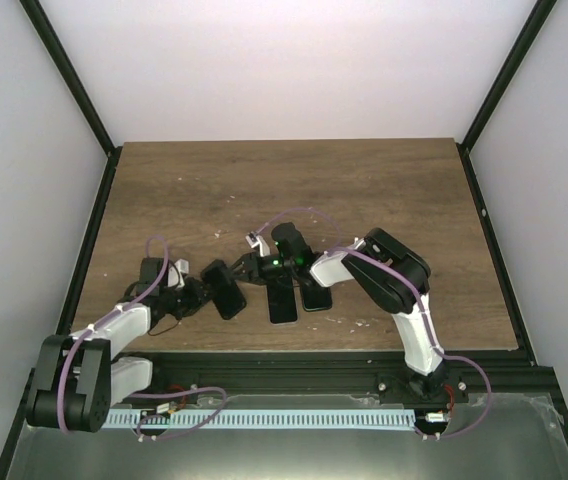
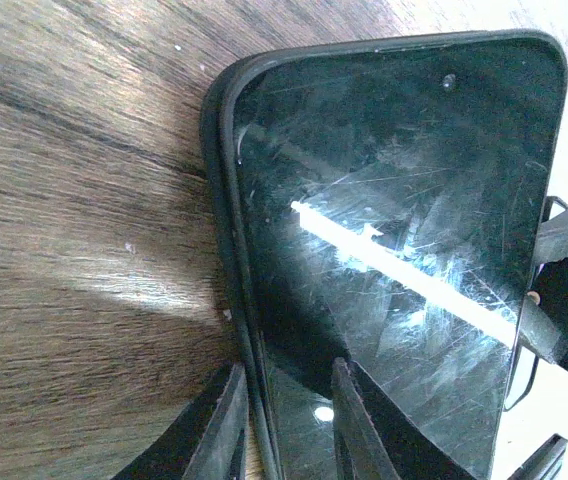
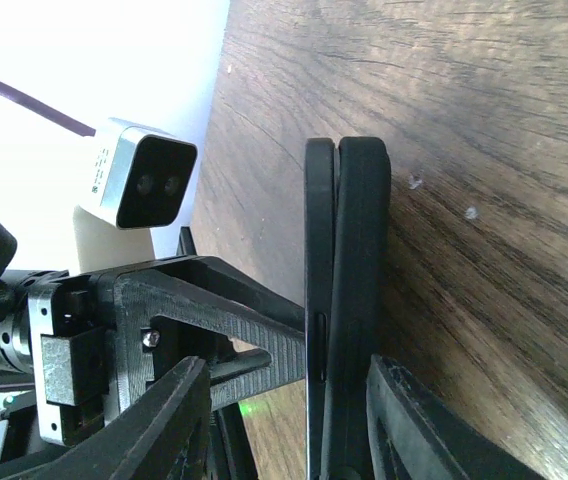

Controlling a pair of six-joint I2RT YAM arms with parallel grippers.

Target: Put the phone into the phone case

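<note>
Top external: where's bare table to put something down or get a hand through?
Free: the far half of the table, up to the back wall; also the strip between the right arm and the right frame rail. Crowded: near centre, where the left claw and right claw meet among three dark slabs; the left arm covers the near-left corner.

Table [image 2: 84,200]: wood, visible grain, matt with a faint sheen. Phone [image 2: 394,230]: screen glossy, heavily scuffed with fine scratches; rim matt black. Left gripper [image 2: 286,372] fingers at 6 o'clock: matt black plastic. Right gripper [image 3: 286,368] fingers: matt black plastic. Slab [image 3: 349,300]: matt black, smooth edges. Camera [image 3: 134,185] at 10 o'clock: smooth white casing.
</note>
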